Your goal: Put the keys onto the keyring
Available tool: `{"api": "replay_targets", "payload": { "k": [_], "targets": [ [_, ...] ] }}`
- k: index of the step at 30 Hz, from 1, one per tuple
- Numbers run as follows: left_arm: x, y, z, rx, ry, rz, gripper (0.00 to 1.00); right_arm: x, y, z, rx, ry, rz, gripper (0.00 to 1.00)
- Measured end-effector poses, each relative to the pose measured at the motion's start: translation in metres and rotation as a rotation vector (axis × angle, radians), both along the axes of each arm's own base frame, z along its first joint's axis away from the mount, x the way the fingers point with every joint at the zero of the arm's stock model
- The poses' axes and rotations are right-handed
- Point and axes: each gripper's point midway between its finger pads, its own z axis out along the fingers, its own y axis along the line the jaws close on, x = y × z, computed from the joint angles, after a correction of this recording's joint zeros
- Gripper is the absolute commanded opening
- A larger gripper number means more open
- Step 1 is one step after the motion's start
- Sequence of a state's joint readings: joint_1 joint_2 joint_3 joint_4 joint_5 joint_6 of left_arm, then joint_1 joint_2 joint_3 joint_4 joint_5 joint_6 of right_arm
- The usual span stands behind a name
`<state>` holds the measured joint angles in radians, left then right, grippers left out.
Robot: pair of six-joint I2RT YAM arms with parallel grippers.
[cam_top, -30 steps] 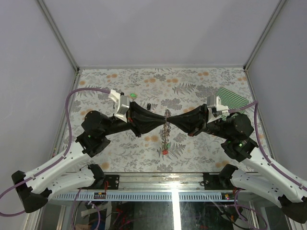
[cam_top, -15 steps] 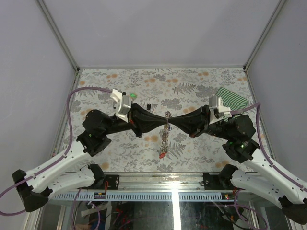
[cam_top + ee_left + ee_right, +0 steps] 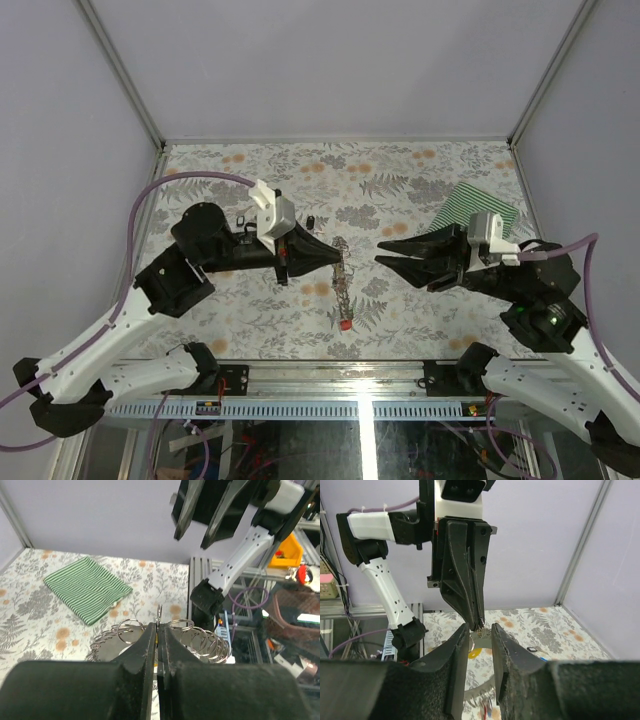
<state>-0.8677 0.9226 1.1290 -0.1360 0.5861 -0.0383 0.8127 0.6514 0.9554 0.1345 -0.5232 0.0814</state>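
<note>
Several keys [image 3: 345, 322] on small silver rings [image 3: 200, 639] dangle in one string from my left gripper [image 3: 338, 263], which is clamped tight on the top ring. The red head is lowest, and the long axis runs from the fingertips toward the bases. My right gripper [image 3: 382, 254] stands part-open and empty just beside, above a floral table [image 3: 420, 180] with grey walls [image 3: 60, 150].

A robotics lab, by every sign: a test cell boxed in by plain grey panels [image 3: 330, 60] on aluminium profile posts [image 3: 120, 70], with a floral-print table cover [image 3: 400, 165] (an oddly homely touch). Well behind the fingers of both arms, at their bases, runs a slotted cable duct [image 3: 300, 409] with loose wiring [image 3: 250, 455] beneath it. Past the left gripper [image 3: 158, 626], to the right of its fingers, sits a yellow parts bin [image 3: 287, 555]. Left of the right gripper [image 3: 479, 630] and its fingers are a pink bin [image 3: 326, 582] and dangling wires [image 3: 342, 615].
</note>
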Motion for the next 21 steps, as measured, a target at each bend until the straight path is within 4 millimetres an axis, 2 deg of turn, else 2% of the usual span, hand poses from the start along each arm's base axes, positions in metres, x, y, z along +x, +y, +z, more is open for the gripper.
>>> {"api": "replay_targets", "payload": {
  "k": [6, 8, 14, 18, 21],
  "targets": [
    [0.006, -0.001, -0.014, 0.168, -0.001, -0.009, 0.0, -0.001, -0.002, 0.004, -0.109, 0.003, -0.005, 0.29],
    [0.006, 0.0, -0.022, 0.225, 0.006, -0.018, 0.0, 0.0, 0.001, -0.005, -0.155, 0.021, 0.008, 0.29],
    [0.005, 0.006, -0.042, 0.364, 0.027, -0.041, 0.0, 0.002, 0.02, -0.049, -0.303, 0.117, 0.095, 0.29],
    [0.002, 0.012, -0.051, 0.418, 0.032, -0.052, 0.0, 0.003, 0.03, -0.063, -0.345, 0.156, 0.143, 0.28],
    [0.0, 0.015, -0.055, 0.442, 0.034, -0.057, 0.0, 0.001, 0.033, -0.065, -0.345, 0.158, 0.17, 0.28]
  ]
}}
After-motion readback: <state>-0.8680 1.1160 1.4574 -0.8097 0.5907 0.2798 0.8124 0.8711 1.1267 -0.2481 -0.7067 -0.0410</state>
